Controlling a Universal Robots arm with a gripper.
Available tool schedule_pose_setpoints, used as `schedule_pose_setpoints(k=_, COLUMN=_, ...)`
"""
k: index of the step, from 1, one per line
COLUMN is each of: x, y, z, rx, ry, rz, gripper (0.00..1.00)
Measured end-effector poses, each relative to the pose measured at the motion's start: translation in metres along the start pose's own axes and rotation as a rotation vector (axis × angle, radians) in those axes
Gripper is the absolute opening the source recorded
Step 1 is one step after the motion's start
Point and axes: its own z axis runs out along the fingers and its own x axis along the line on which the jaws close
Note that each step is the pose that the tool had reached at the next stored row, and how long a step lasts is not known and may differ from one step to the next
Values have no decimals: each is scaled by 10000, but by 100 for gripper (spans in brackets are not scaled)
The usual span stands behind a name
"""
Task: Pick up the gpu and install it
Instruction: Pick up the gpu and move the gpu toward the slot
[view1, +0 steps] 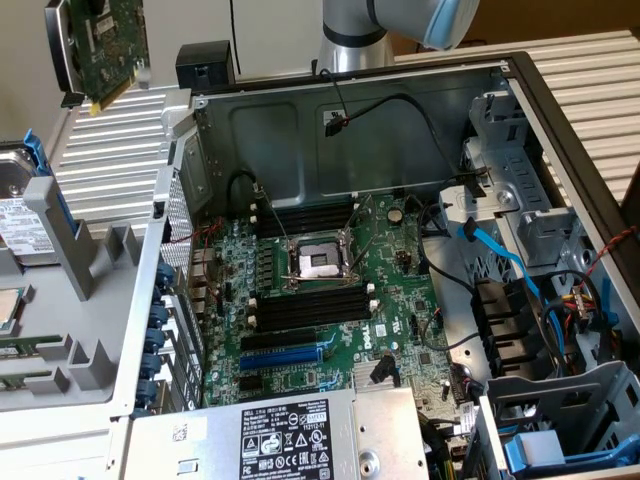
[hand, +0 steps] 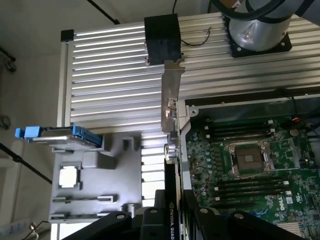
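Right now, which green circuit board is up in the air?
The small card, clamped in the gripper; the large board lies inside the computer case.

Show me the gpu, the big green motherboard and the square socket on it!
gpu (view1: 115, 40), exterior view, its green card face.
motherboard (view1: 398, 295), exterior view, green board beside the socket.
socket (view1: 314, 263), exterior view, its square centre.

The motherboard (view1: 320, 290) lies inside the open computer case (view1: 280, 130), the power supply (view1: 290, 435) at the case's near end. Beyond the case's wall on the exterior view's left, the gpu (view1: 100, 45) hangs in the pincer (hand: 172, 222) above the surface (view1: 110, 150).
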Motion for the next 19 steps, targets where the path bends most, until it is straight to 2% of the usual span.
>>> schedule_pose_setpoints(k=8, x=-365, y=41, z=-14, rx=-22, ry=7, rz=-15, gripper=26)
schedule_pose_setpoints(k=19, x=-853, y=96, z=-30, rx=-21, ry=19, rz=-54, gripper=26)
